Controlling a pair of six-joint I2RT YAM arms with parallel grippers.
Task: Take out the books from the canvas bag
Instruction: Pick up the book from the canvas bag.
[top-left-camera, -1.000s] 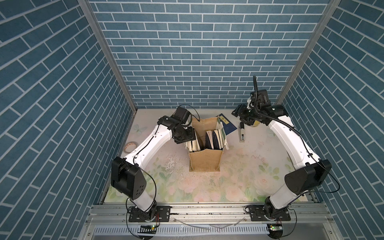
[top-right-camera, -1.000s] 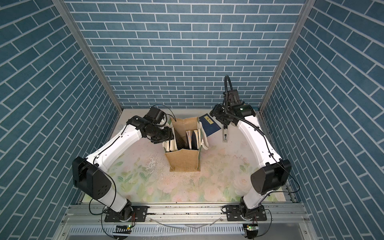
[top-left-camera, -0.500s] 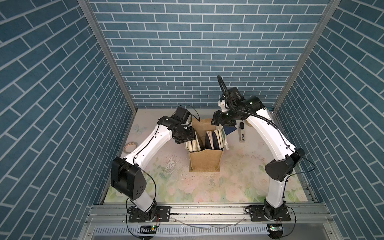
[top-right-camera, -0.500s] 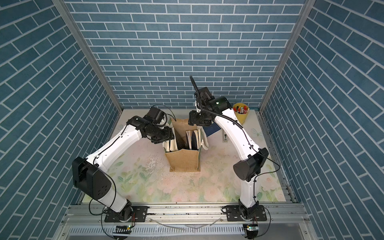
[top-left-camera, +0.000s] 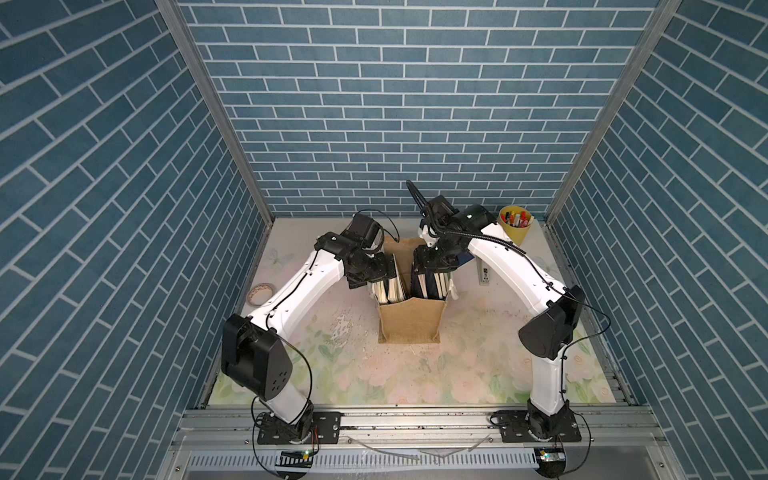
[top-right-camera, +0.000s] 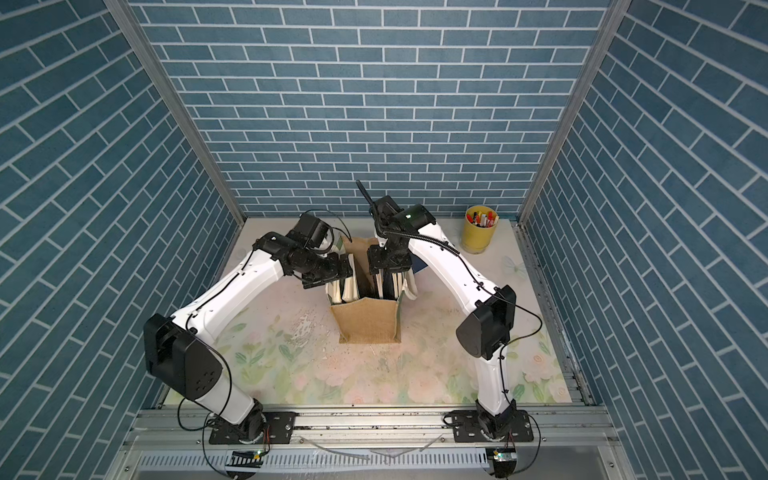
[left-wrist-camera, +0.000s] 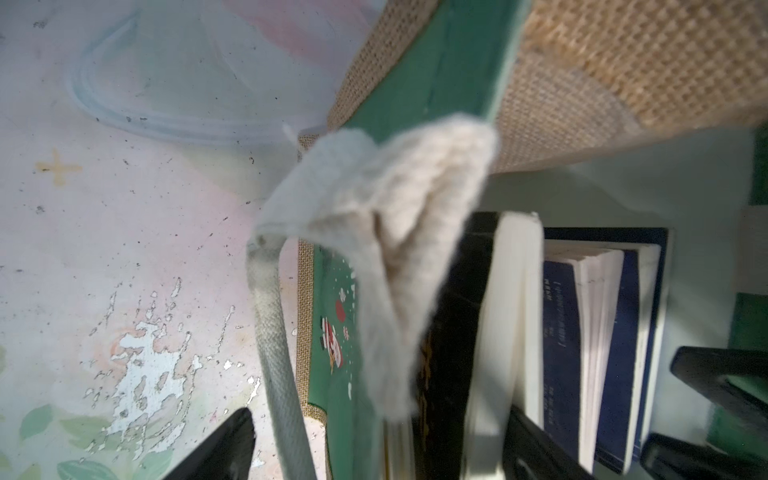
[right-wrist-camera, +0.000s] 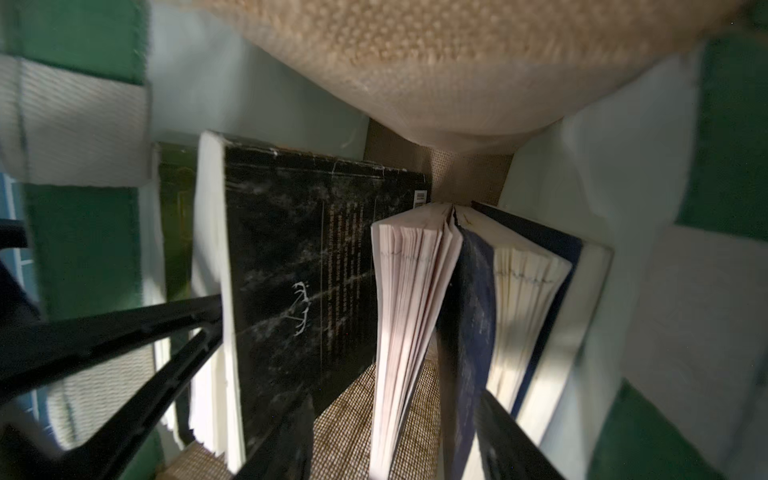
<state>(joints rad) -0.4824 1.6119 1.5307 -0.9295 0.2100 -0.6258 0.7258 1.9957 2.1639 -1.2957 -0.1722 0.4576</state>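
Burlap at the front and green print on the sides, the canvas bag (top-left-camera: 409, 322) stands upright in the middle of the floral mat (top-left-camera: 415, 374), its mouth open to the top. The books (top-left-camera: 388, 291) stand on end inside it in two clumps, one leaning on the left wall and one on the right wall, with a bare gap between them.

The left gripper (left-wrist-camera: 379, 411) hangs at the bag's left rim with its jaws spread wide. One finger is outside the bag above the mat, clear of the cream handle (left-wrist-camera: 374, 232). The other is down among the books, just past the page block of the black book (left-wrist-camera: 436, 332). It straddles wall, handle and that book but clamps nothing.

The right gripper (right-wrist-camera: 397, 415) is lowered into the right clump, jaws partly apart on either side of a navy book (right-wrist-camera: 473, 299) with fanned pages. The bag's floor shows between one finger and the pages, so it has no hold.

A yellow pen cup (top-left-camera: 515, 230) stands at the back right corner, and a tape roll (top-left-camera: 261, 291) lies near the left edge.
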